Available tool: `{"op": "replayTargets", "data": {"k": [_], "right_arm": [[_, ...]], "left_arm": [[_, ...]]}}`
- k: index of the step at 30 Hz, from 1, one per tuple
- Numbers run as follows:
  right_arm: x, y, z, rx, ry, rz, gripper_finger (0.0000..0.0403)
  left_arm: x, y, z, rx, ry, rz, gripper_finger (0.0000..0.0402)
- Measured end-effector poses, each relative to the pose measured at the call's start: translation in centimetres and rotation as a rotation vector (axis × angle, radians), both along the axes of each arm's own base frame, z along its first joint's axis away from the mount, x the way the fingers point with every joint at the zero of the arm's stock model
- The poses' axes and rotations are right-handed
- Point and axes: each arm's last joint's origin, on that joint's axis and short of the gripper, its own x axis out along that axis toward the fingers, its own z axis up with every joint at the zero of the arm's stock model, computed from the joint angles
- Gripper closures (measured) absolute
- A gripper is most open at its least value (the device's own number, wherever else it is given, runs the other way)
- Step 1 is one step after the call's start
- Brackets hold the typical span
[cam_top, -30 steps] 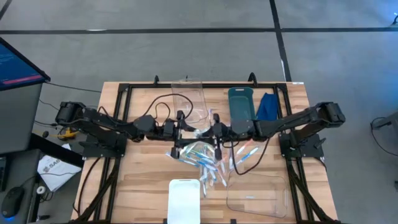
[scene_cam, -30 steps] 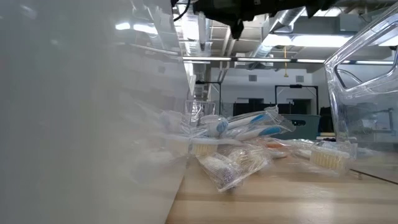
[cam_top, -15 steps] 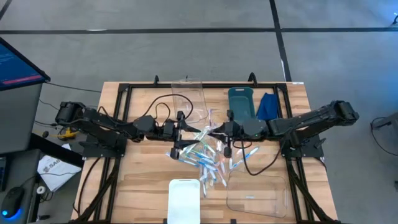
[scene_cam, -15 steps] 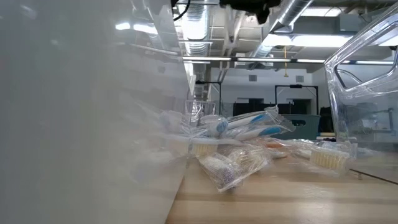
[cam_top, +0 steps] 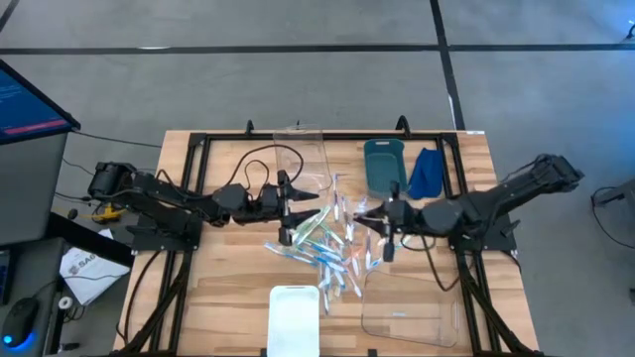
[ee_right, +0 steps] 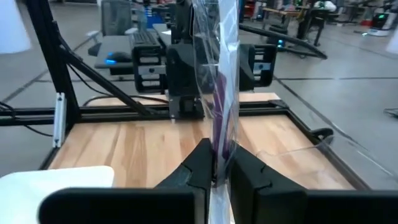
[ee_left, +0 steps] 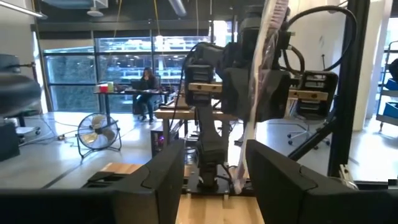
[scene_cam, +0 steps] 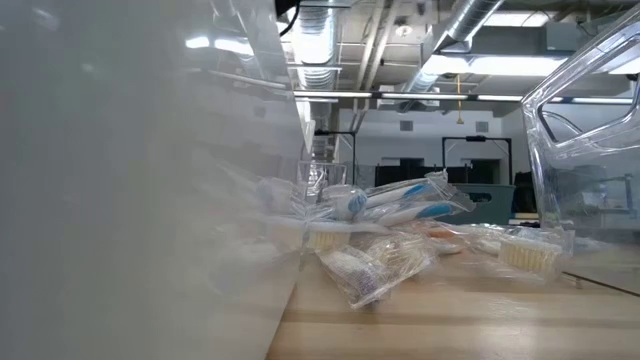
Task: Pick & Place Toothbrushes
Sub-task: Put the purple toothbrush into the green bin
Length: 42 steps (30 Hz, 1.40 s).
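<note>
Now | my right gripper point(cam_top: 385, 236) clenches one wrapped toothbrush point(ee_right: 219, 93), lifted beside the toothbrushes point(cam_top: 332, 248) | left gripper point(cam_top: 288, 209) released over that pile | I'd carry it level to the teal bin, avoiding snags.

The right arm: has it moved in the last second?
Yes. The right gripper, shut on a wrapped toothbrush, drew back from the pile toward the right side of the table. The left gripper stayed by the pile; the bins look unmoved.
</note>
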Motion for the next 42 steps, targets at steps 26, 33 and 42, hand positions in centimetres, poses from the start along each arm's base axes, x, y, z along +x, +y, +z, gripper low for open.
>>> {"op": "replayTargets", "data": {"k": [26,33,42], "right_arm": [[-4.4,-16.9,4.1,0.217,0.198,-0.621,0.0385],[-3.4,-23.9,0.8,0.343,0.511,-0.657,0.0386],[-2.5,-26.3,-3.5,0.394,0.838,-0.622,0.0384]], "left_arm": [[0.0,-0.4,-0.1,-0.005,0.013,-0.015,0.0238],[0.0,-0.4,-0.2,-0.003,0.024,-0.014,0.0238],[0.1,-0.4,-0.5,0.001,0.055,-0.014,0.0238]]}}
